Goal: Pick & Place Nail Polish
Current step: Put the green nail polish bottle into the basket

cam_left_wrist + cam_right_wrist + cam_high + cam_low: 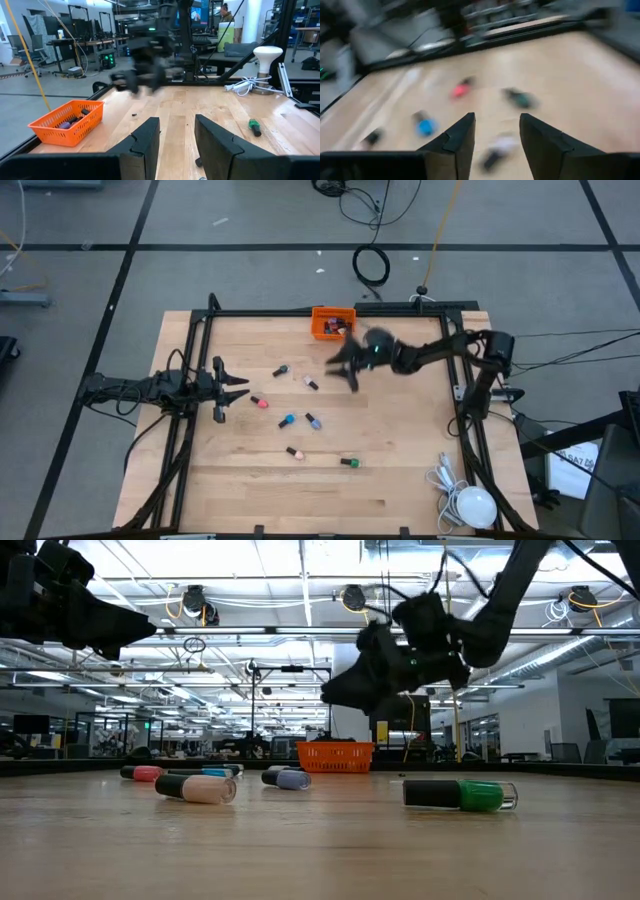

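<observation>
Several tiny nail polish bottles lie on their sides on the wooden table: a dark one (281, 370), a pale pink one (311, 383), a red one (260, 401), a blue one (287, 420), a grey-blue one (313, 421), a peach one (293, 452) and a green one (348, 463). The orange bin (332, 322) stands at the far edge with some bottles inside (67, 122). My right gripper (345, 367) hangs open and empty above the table, near the bin and the pale pink bottle; it is blurred. My left gripper (236, 388) is open and empty at the table's left, above the surface.
A white lamp with a coiled cable (468, 502) lies at the near right corner. Black frame rails (300, 313) run along the table's far, left and right sides. A person (226, 12) stands in the room beyond the table.
</observation>
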{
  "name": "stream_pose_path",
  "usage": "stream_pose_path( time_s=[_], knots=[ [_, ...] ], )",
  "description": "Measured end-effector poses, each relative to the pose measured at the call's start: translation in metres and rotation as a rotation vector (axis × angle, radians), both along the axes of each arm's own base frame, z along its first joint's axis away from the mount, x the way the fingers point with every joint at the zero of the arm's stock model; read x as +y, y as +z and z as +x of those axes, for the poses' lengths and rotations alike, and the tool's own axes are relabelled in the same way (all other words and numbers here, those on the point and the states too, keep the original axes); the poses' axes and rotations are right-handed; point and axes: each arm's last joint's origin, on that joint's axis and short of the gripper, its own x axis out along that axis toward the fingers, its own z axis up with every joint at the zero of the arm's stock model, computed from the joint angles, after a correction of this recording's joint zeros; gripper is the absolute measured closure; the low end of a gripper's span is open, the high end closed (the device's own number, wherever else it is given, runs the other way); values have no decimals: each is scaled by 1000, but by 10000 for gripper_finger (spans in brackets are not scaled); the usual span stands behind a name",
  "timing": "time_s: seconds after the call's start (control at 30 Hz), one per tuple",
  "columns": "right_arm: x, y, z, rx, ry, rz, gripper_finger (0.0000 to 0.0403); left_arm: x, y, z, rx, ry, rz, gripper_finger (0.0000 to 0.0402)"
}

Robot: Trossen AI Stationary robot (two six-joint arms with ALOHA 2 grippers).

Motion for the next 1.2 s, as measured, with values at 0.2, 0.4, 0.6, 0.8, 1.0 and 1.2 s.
stream_pose_path(
  time_s=[0.2,0.4,0.6,0.8,1.0,1.2],
  knots=[
    [96,-8,18,58,213,-146,199,0,0,0,0,0,0,277],
    [172,-27,4,415,215,-275,138,0,0,0,0,1,0,277],
    [226,-28,-13,645,177,-310,122,0,0,0,1,0,1,277],
    [246,-16,-23,643,144,-277,132,0,0,0,0,0,1,277],
    [252,9,-35,616,128,-150,135,0,0,0,0,0,1,277],
    [267,15,-43,644,147,30,135,0,0,0,2,0,1,277]
  ],
)
